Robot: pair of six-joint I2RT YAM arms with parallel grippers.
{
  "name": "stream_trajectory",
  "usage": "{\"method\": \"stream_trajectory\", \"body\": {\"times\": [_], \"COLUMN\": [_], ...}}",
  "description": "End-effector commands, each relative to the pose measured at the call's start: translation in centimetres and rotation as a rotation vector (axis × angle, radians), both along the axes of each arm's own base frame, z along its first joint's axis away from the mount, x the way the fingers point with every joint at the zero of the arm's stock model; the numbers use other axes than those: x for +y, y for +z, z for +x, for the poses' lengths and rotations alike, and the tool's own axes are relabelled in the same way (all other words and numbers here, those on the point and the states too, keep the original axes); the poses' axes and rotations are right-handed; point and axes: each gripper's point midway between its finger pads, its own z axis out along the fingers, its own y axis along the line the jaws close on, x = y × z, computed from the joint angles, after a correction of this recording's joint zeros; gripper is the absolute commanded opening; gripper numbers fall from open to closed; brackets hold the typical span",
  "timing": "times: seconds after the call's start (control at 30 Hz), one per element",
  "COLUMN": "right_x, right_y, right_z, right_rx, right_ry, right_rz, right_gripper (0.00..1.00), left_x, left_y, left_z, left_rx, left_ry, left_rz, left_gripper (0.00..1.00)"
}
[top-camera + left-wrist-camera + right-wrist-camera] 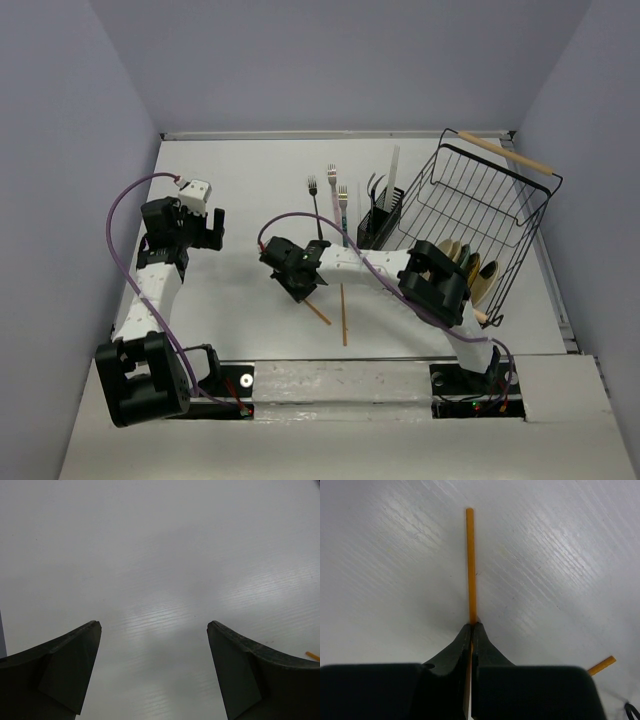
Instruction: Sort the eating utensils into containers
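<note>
My right gripper is shut on a brown chopstick, which sticks out straight ahead of the closed fingertips in the right wrist view, low over the table. Its other end shows behind the gripper in the top view. A second brown chopstick lies on the table beside it, its end also in the right wrist view. A black fork, a pink fork and a teal-handled fork lie further back. The black slotted holder holds white chopsticks and a dark fork. My left gripper is open and empty over bare table.
A big black wire rack with wooden handles stands at the right, with round plates in it, right beside the holder. The right arm's elbow sits in front of the rack. A chopstick end shows at the left wrist view's right edge.
</note>
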Motion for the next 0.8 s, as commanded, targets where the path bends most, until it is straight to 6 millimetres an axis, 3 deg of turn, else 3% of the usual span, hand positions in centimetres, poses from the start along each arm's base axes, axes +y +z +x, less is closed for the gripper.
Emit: {"method": "stream_trajectory", "body": {"times": [0.0, 0.1, 0.13, 0.17, 0.27, 0.3, 0.37, 0.53, 0.63, 0.67, 0.7, 0.73, 0.77], "right_x": [2.7, 5.7, 7.2, 7.9, 9.3, 9.6, 9.6, 7.3, 4.9, 3.4, 1.7, 0.1, -1.3], "right_y": [-0.9, 3.1, 5.0, 8.2, 13.1, 16.3, 19.1, 27.1, 29.9, 32.1, 32.3, 35.6, 36.6], "right_z": [-2.3, -2.0, -1.4, -1.3, -1.3, -1.4, -1.3, 1.0, 3.6, 4.4, 6.1, 6.5, 7.3], "right_rx": [0.089, 0.059, 0.016, -0.02, -0.104, -0.158, -0.211, -0.413, -0.501, -0.571, -0.625, -0.713, -0.756], "right_ry": [0.015, 0.053, 0.08, 0.106, 0.186, 0.221, 0.25, 0.225, 0.158, 0.124, 0.063, 0.029, -0.016], "right_rz": [0.086, 0.261, 0.351, 0.435, 0.607, 0.689, 0.744, 0.823, 0.841, 0.859, 0.836, 0.9, 0.911], "right_gripper": [0.0, 0.0, 0.0, 0.0, 0.0, 0.0, 0.0, 0.0, 0.0, 0.0, 0.0, 0.0, 0.0], "left_x": [0.5, 0.5, 0.5, 0.5, 0.5, 0.5, 0.4, 0.5, 0.5, 0.5, 0.6, 0.6, 0.6], "left_y": [1.0, 0.8, 0.9, 0.8, 0.9, 0.8, 0.8, 0.6, 0.5, 0.4, 0.4, 0.3, 0.3], "left_z": [0.6, 0.5, 0.5, 0.5, 0.5, 0.5, 0.6, 0.7, 0.7, 0.7, 0.8, 0.8, 0.8], "left_rx": [-0.053, -0.048, -0.05, -0.049, -0.05, -0.047, -0.049, -0.045, -0.041, -0.039, -0.039, -0.036, -0.036], "left_ry": [0.003, 0.003, 0.003, 0.003, 0.001, 0.001, 0.0, 0.005, 0.003, 0.005, 0.007, 0.006, 0.008], "left_rz": [0.023, 0.023, 0.023, 0.024, 0.023, 0.023, 0.022, 0.023, 0.021, 0.022, 0.023, 0.022, 0.025], "left_gripper": [0.99, 0.99, 0.99, 0.99, 0.99, 0.99, 0.99, 0.99, 0.99, 0.99, 0.99, 0.99, 0.99]}}
